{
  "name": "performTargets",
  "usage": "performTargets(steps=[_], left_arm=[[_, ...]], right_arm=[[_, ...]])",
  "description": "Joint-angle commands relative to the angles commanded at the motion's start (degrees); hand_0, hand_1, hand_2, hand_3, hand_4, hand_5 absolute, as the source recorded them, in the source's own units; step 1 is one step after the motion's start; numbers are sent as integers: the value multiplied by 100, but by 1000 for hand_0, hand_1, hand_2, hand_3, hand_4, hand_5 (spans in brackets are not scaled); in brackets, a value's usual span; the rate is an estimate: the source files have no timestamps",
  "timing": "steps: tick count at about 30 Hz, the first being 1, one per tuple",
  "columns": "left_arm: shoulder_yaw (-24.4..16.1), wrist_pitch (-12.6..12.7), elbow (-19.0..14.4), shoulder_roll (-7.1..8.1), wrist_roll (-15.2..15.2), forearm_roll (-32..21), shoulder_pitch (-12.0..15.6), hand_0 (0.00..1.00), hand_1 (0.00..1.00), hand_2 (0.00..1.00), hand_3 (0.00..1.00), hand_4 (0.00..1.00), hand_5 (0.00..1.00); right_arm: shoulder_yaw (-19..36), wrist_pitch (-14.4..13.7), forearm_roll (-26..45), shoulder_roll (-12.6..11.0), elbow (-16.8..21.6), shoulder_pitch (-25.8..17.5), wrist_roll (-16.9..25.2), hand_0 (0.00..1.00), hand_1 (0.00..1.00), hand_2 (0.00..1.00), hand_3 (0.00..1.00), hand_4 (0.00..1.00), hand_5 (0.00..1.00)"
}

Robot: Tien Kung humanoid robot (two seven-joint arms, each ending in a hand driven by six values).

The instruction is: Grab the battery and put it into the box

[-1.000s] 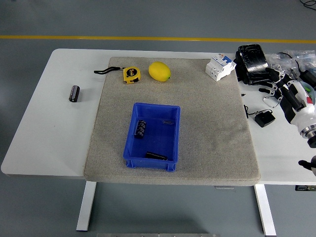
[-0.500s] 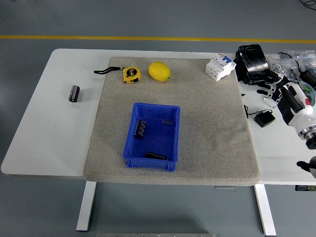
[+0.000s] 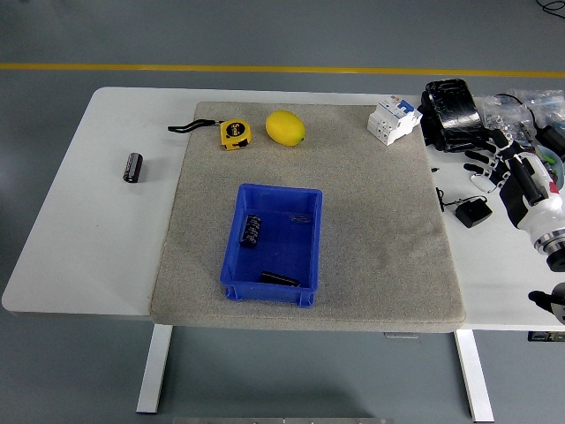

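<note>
A grey felt mat (image 3: pixel 371 238) covers the middle of the white worktop (image 3: pixel 79 230). Relative to the mat: a yellow tape measure (image 3: pixel 234 133) with a black strap and a yellow lemon (image 3: pixel 285 127) lie just inside its far edge, left of centre, and a white circuit breaker (image 3: pixel 392 118) sits at its far right corner. Off the mat's right edge on the bare worktop lie a black plastic-wrapped bundle (image 3: pixel 448 108), clear bags (image 3: pixel 521 102) further right, and a small black adapter (image 3: pixel 474 213) nearer the front, beside the mat's right edge.
</note>
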Motion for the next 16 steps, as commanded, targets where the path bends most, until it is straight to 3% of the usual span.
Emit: performTargets(steps=[4,5,16], left_arm=[[-134,17,18,8,-4,147,-14,669,636,754,801,736,892],[-141,18,19,8,-3,155,-15,669,636,754,801,736,892],[-156,8,22,1,13,201,-5,671,635,754,800,735,893]], right_arm=[[-51,-716,297,159,46,-36,320,691,693,792,788,998,742],[-54,-771,314,172,47,-35,339,691,693,792,788,998,742],[-166,-798,333,197,111,-16,380,697,693,789,788,998,752]])
